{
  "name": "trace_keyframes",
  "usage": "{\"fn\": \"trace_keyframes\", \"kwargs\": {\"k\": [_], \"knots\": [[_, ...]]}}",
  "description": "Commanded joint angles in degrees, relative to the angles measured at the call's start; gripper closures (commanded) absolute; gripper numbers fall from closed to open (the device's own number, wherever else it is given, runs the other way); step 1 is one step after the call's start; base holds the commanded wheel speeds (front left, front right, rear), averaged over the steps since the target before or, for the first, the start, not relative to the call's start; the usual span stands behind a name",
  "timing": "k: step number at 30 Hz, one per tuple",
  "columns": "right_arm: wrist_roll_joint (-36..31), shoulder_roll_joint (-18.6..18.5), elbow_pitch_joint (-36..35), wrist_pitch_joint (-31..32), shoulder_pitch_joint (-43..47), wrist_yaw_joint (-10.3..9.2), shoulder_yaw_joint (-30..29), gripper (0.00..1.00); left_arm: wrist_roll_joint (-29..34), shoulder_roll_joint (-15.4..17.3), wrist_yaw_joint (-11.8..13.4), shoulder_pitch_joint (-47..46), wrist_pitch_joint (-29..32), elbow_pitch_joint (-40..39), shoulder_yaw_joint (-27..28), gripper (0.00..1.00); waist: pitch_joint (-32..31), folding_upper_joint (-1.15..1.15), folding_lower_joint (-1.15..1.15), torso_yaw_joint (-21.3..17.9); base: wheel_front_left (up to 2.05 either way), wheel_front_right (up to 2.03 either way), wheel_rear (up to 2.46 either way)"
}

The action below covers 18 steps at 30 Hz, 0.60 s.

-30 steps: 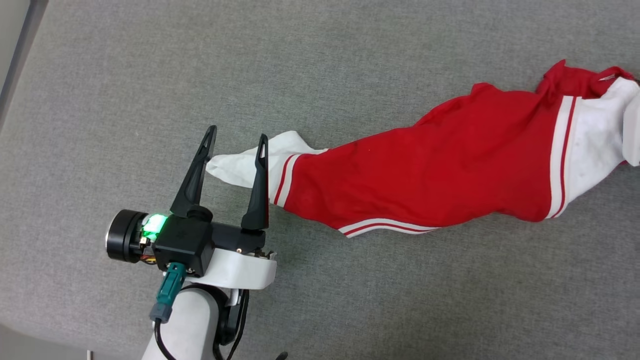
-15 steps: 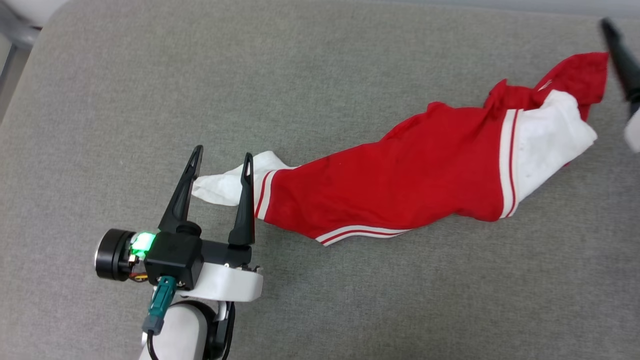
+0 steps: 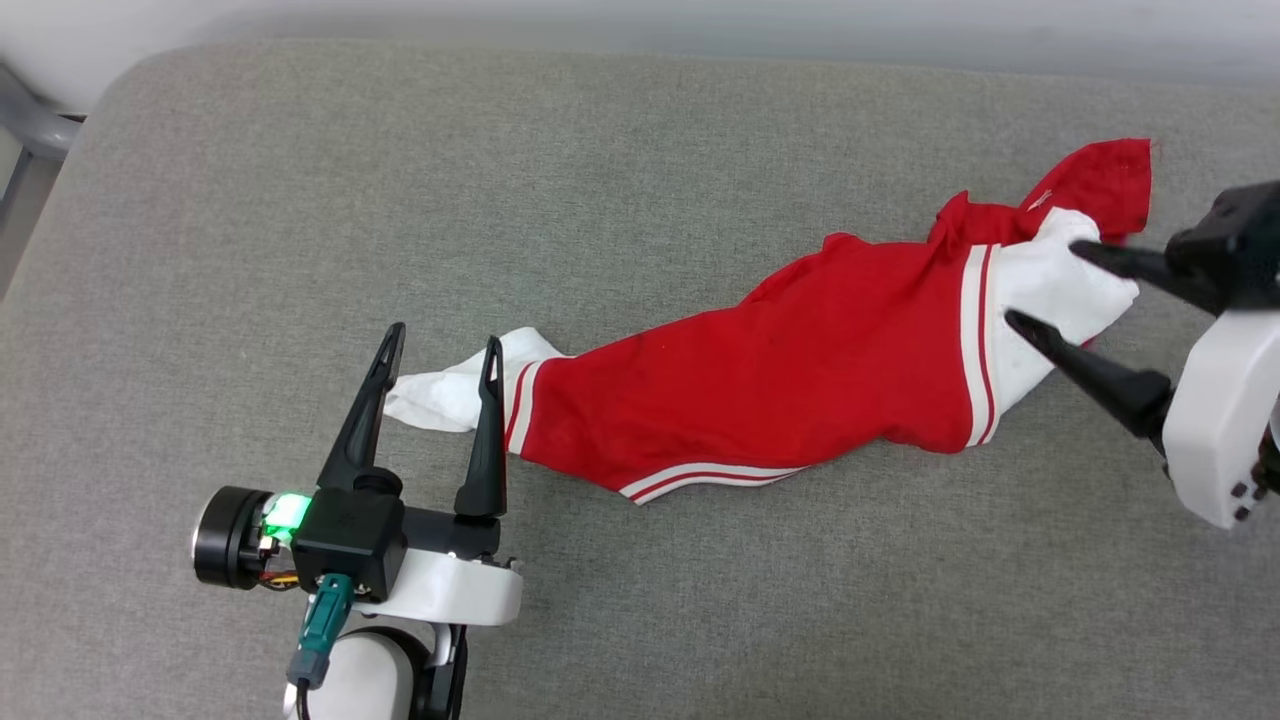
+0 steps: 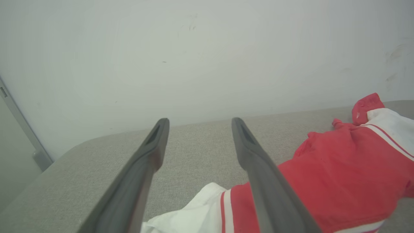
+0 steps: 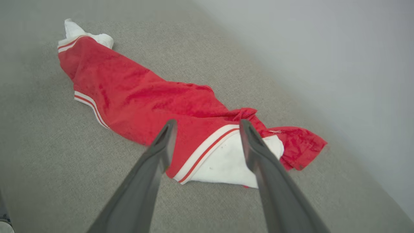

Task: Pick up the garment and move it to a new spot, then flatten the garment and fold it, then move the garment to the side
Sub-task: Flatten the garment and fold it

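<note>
The garment [image 3: 780, 390], a red jersey with white sleeves and red-white striped trim, lies stretched in a long bunched strip across the grey surface [image 3: 640, 170]. My left gripper [image 3: 438, 348] stands open at its left end, fingers well above the white sleeve [image 3: 450, 390], holding nothing. At the right end my right gripper [image 3: 1042, 283] is open above the other white sleeve [image 3: 1050, 295], fingers apart and off the cloth. The left wrist view shows the garment [image 4: 336, 174] to the right of my left gripper [image 4: 198, 122]. In the right wrist view, my right gripper [image 5: 207, 124] hovers over the garment [image 5: 152, 97].
The grey padded surface [image 5: 48, 155] runs up to a pale wall [image 4: 207, 58] along its far edge. Its rounded far-left corner [image 3: 130, 75] borders a grey frame [image 3: 30, 120]. Bare surface lies in front of and behind the garment.
My right gripper has let go of the garment's right end and opened, and that end still lies on the surface. The head camera has tilted, and the right gripper has moved into view. The left gripper stays open.
</note>
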Motion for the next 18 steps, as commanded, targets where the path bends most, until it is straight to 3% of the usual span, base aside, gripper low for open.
{"fn": "trace_keyframes", "kwargs": {"k": [1, 5, 9, 18], "knots": [[0.2, -0.6, -0.5, 1.1, 0.7, -0.08, 0.0, 0.00, 0.2, 0.0, 0.0, 0.7, -0.1, 0.0, 0.0, 0.00, 0.0, 0.00, 0.00, 0.1, 0.00, 0.00, 0.00], [1.5, -1.7, -1.6, 8.1, 2.5, -0.07, 1.4, 0.00, 0.0, -0.4, 0.1, 0.8, -0.1, -0.3, -0.4, 0.00, 0.2, 0.00, 0.00, 0.7, 0.00, 0.00, 0.00], [1.3, -1.3, 0.3, 11.3, 3.1, -0.07, 3.5, 0.00, -0.2, -0.7, 0.0, 0.4, -0.1, -0.4, -0.7, 0.00, 1.0, 0.00, 0.00, 1.5, 0.00, 0.00, 0.00], [-0.3, 1.7, 8.6, 10.1, -0.9, -0.07, 10.7, 0.00, -0.3, -1.4, -0.6, -1.6, -0.1, 0.0, -1.2, 0.00, 4.1, 0.00, 0.00, 3.7, 0.00, 0.00, 0.00]]}}
